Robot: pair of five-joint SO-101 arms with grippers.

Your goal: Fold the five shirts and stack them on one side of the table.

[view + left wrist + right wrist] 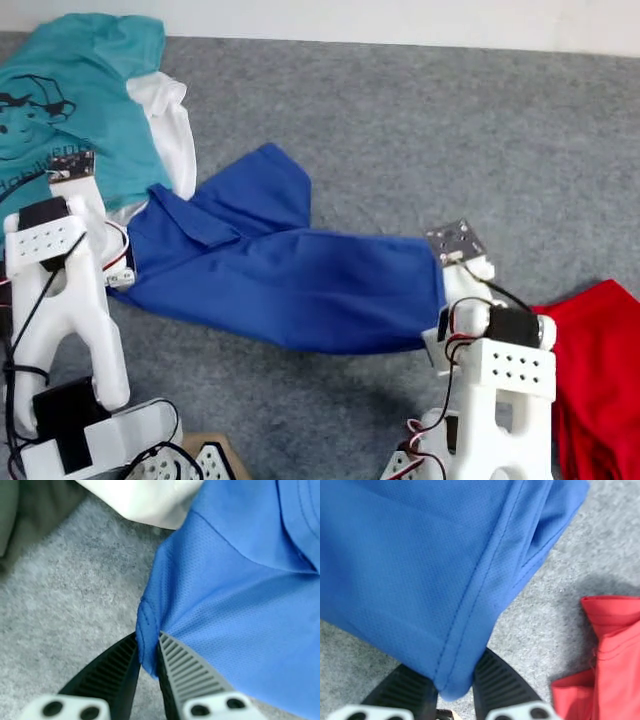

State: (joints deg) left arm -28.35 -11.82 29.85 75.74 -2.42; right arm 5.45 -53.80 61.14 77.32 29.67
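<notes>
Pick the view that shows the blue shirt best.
The high view: nearly the whole blue shirt lies spread out. The left wrist view gives a corner pinched in the left gripper; the right wrist view, a hemmed corner in the right gripper.

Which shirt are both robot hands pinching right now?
The blue shirt, in the middle: the left gripper and the right gripper each pinch one edge of it. The teal shirt, white shirt and red shirt lie loose, in no gripper.
</notes>
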